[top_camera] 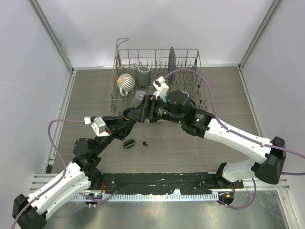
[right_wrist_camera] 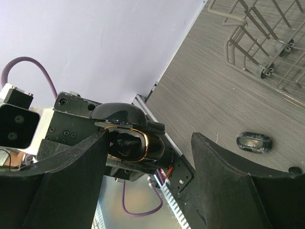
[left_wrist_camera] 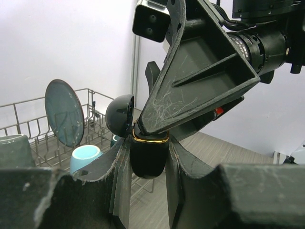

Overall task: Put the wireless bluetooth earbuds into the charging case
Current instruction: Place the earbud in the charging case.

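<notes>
The left gripper [left_wrist_camera: 150, 153] clamps the open charging case [left_wrist_camera: 147, 163] above the bench [top_camera: 90, 95]. The right gripper [right_wrist_camera: 148, 138], spread wide, rests one finger on its gold rim. One earbud [top_camera: 145, 142] lies nearer on the bench, just right of a dark oval object [top_camera: 128, 143].

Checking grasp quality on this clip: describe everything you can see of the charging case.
The case is a small glossy black shell, seemingly hard plastic, with a thin gold band round its mouth. Its domed lid stands open to one side. It is held above the table, clamped between the fingers of the left pincer. One finger of the open right pincer touches its gold rim. The cavity looks dark; what it holds cannot be told.
</notes>
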`<state>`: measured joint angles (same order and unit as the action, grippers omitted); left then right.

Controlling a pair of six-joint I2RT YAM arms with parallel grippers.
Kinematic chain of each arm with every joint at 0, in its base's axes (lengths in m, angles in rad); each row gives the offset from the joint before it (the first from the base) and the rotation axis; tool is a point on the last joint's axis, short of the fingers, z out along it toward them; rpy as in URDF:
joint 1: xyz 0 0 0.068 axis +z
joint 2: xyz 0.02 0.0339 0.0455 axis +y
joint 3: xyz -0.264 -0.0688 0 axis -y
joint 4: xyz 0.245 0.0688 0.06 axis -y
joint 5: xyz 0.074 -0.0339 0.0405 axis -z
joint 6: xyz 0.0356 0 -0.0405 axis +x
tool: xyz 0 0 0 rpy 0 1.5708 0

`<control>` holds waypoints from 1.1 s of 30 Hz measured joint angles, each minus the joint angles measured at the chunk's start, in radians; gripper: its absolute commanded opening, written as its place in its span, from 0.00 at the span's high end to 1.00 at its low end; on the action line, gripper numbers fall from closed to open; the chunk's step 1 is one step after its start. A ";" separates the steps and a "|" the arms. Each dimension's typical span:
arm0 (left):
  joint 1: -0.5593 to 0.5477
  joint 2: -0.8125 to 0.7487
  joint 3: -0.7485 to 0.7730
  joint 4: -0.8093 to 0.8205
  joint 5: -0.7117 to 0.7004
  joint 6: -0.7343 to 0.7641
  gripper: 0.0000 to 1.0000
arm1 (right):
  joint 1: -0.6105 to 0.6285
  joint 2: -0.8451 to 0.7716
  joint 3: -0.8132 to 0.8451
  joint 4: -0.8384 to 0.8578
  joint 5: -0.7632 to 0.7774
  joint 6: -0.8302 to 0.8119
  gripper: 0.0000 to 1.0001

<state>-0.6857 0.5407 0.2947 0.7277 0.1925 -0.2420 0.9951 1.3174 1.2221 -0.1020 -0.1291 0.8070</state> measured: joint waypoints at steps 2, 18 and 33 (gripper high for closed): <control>0.000 0.000 0.000 -0.002 0.000 0.004 1.00 | -0.003 0.009 0.011 -0.008 -0.010 -0.003 0.31; 0.001 0.009 0.000 -0.026 0.002 0.014 1.00 | -0.009 0.034 0.063 -0.064 -0.049 -0.066 0.51; 0.000 0.030 0.000 -0.022 0.007 0.014 1.00 | -0.009 0.042 0.105 -0.137 -0.045 -0.149 0.54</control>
<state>-0.6853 0.5709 0.2947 0.7055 0.1993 -0.2279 0.9863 1.3598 1.3273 -0.2394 -0.1741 0.6579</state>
